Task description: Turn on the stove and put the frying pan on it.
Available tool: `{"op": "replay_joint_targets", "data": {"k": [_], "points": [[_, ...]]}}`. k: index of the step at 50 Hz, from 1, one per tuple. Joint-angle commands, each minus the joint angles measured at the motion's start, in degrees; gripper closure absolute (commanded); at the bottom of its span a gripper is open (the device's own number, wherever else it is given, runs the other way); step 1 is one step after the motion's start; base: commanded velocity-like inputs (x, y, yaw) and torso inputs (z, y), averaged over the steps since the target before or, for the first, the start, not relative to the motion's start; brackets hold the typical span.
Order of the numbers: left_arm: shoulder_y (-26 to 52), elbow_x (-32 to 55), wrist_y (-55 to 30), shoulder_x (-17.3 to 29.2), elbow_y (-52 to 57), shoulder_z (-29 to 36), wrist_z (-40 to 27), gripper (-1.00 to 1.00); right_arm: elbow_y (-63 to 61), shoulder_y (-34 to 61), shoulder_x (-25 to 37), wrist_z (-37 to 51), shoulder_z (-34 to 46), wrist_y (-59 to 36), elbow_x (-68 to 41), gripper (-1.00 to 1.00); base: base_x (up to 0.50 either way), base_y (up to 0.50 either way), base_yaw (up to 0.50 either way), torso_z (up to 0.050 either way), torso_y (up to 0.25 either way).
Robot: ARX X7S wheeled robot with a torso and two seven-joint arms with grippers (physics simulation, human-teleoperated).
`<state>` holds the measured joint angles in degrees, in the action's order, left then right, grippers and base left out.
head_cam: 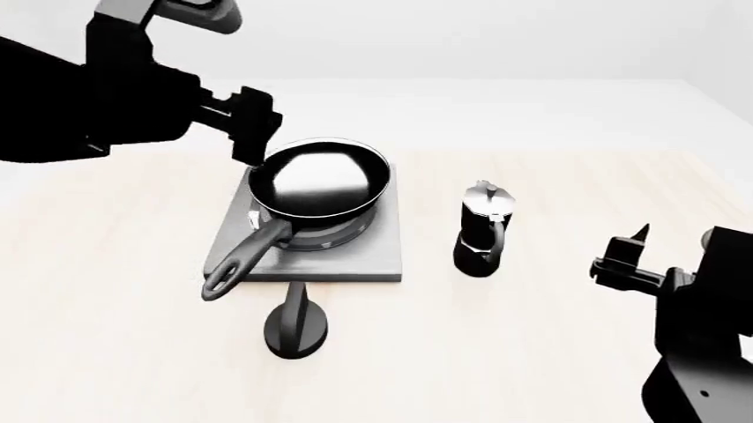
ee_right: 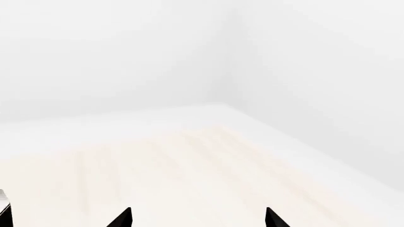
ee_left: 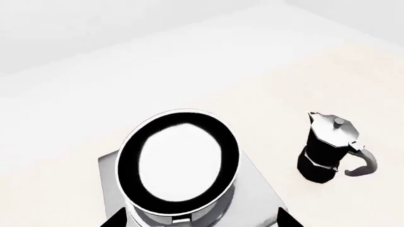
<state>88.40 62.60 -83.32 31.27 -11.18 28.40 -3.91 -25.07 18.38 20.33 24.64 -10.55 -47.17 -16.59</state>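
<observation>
Black frying pan (head_cam: 320,179) — one — atop one stove (head_cam: 365,256).

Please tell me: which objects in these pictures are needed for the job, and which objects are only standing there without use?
Needed for the job:
- stove, the grey slab
- frying pan, sitting on the burner
- black knob, on the table in front of the slab

Only standing there:
- moka pot, on the table beside the stove, touching nothing
</observation>
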Motion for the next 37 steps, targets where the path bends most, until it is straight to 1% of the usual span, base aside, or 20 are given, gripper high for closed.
{"op": "replay_joint_targets", "data": {"k": [1,4,5,7,9,13,15,21,24,28,33,37], "points": [[-7.7,15.1,4.6,6.0,17.1,-1.2,-4.4,-1.0,-3.5,2.0,0.5,-2.8,2.3,0.8,-1.9,-1.0,0.0,0.0,0.0,0.0,0.0],[-8.1,14.7,5.3,6.0,18.7,-0.2,-2.3,-1.0,-4.8,2.8,1.1,-4.6,4.3,1.0,-2.6,-1.0,0.0,0.0,0.0,0.0,0.0],[-8.7,11.5,7.6,6.8,22.0,2.1,1.8,-1.0,-5.2,3.0,1.2,-4.7,5.9,1.6,-1.9,-1.0,0.0,0.0,0.0,0.0,0.0],[-9.1,10.6,7.6,6.5,22.0,3.3,2.1,-1.0,-5.7,3.4,1.3,-6.3,6.4,1.6,-3.2,-1.0,0.0,0.0,0.0,0.0,0.0],[-9.8,8.2,9.4,6.5,23.4,5.4,4.6,-1.0,-6.6,3.0,1.5,-7.2,7.9,3.4,-2.8,-1.0,0.0,0.0,0.0,0.0,0.0],[-10.5,6.6,11.1,6.2,23.7,6.3,5.6,-1.0,-10.0,0.8,3.5,-11.5,11.6,8.3,-2.4,-1.0,0.0,0.0,0.0,0.0,0.0],[-11.1,5.5,12.1,6.0,23.8,7.0,6.2,-1.0,-11.3,-0.1,3.4,-13.5,11.2,9.8,-4.4,-1.0,0.0,0.0,0.0,0.0,0.0],[-11.6,4.2,13.8,6.1,24.8,7.7,7.0,-1.0,-12.2,-1.0,3.9,-15.3,11.6,11.6,-5.2,-1.0,0.0,0.0,0.0,0.0,0.0],[-11.6,4.3,14.3,6.3,25.4,7.4,7.0,-1.0,-12.3,-1.0,4.0,-15.2,11.7,11.9,-4.9,-1.0,0.0,0.0,0.0,0.0,0.0],[-11.8,4.7,15.0,6.5,26.4,6.7,6.7,-1.0,-13.3,-1.5,4.0,-15.4,11.6,14.8,-4.0,-1.0,0.0,0.0,0.0,0.0,0.0],[-12.0,4.5,15.3,6.6,26.8,6.9,6.8,-1.0,-14.0,-1.3,4.0,-15.3,11.3,14.6,-4.6,-1.0,0.0,0.0,0.0,0.0,0.0],[-12.0,4.3,15.6,6.5,27.9,7.2,6.5,-1.0,-14.7,-1.7,3.8,-15.2,10.8,17.0,-3.9,-1.0,0.0,0.0,0.0,0.0,0.0]]}}
